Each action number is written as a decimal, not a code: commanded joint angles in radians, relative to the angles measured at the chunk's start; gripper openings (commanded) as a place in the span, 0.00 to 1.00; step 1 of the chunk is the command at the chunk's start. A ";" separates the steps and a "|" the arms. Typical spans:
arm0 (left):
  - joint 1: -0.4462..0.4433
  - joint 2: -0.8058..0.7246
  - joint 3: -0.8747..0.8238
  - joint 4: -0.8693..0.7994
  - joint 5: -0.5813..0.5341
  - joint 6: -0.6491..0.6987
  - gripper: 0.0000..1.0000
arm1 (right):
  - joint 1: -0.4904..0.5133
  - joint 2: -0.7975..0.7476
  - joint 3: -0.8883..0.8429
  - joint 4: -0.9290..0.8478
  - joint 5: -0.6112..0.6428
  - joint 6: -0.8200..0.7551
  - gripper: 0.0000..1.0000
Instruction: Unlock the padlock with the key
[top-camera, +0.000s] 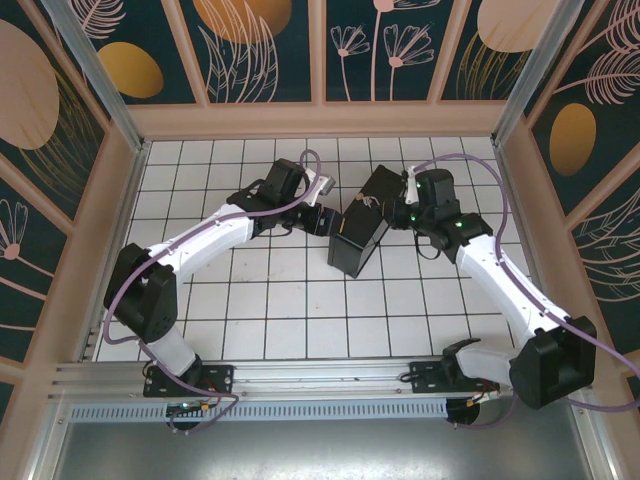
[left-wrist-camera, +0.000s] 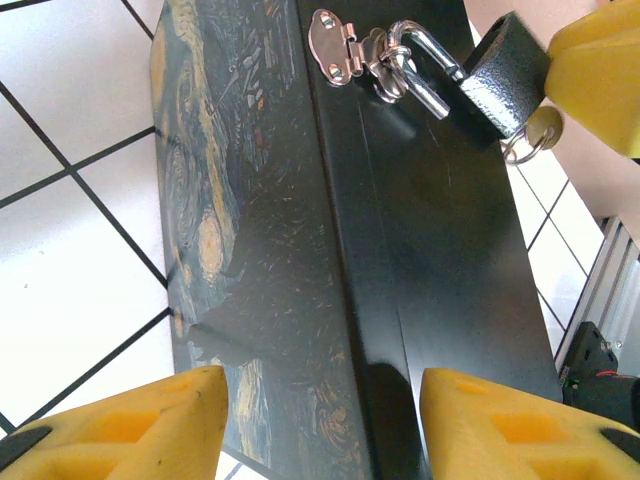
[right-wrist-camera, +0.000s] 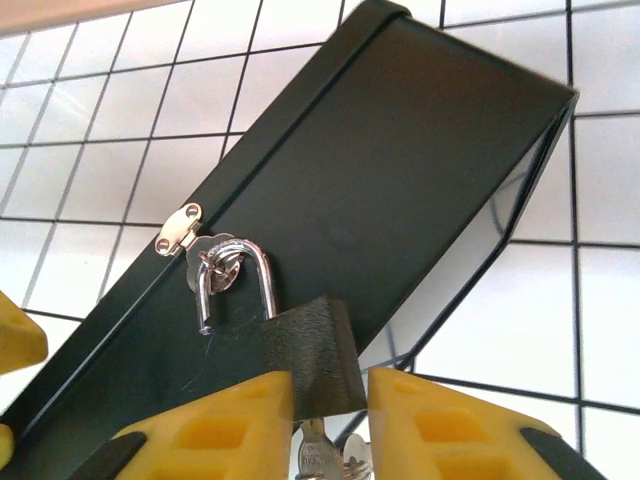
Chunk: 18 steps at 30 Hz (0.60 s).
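Black box (top-camera: 358, 235) sits mid-bench (top-camera: 250, 320). The left gripper (left-wrist-camera: 322, 400) has its jaws spread wide at the box's end. The right gripper (right-wrist-camera: 330, 385) has its jaws clamped on the padlock (right-wrist-camera: 310, 350), which hangs from the box's hasp (right-wrist-camera: 200, 240) with the key (right-wrist-camera: 320, 460) poking out below. If it pulls off-axis, the shackle probably snags and drags the box.

Black box (top-camera: 358, 240) on gridded table (top-camera: 290, 310)

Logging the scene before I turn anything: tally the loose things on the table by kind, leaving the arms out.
box: 1
padlock: 1
key: 1
Total: 3
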 joint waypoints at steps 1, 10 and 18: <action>0.006 -0.005 0.000 -0.014 0.005 0.023 0.54 | -0.019 -0.030 -0.035 0.078 -0.121 0.046 0.29; 0.006 -0.008 0.008 -0.015 0.013 0.023 0.54 | -0.053 -0.079 -0.084 0.120 -0.156 0.061 0.40; 0.005 0.000 0.033 -0.031 0.013 0.027 0.54 | -0.017 -0.049 -0.028 0.046 -0.034 -0.024 0.47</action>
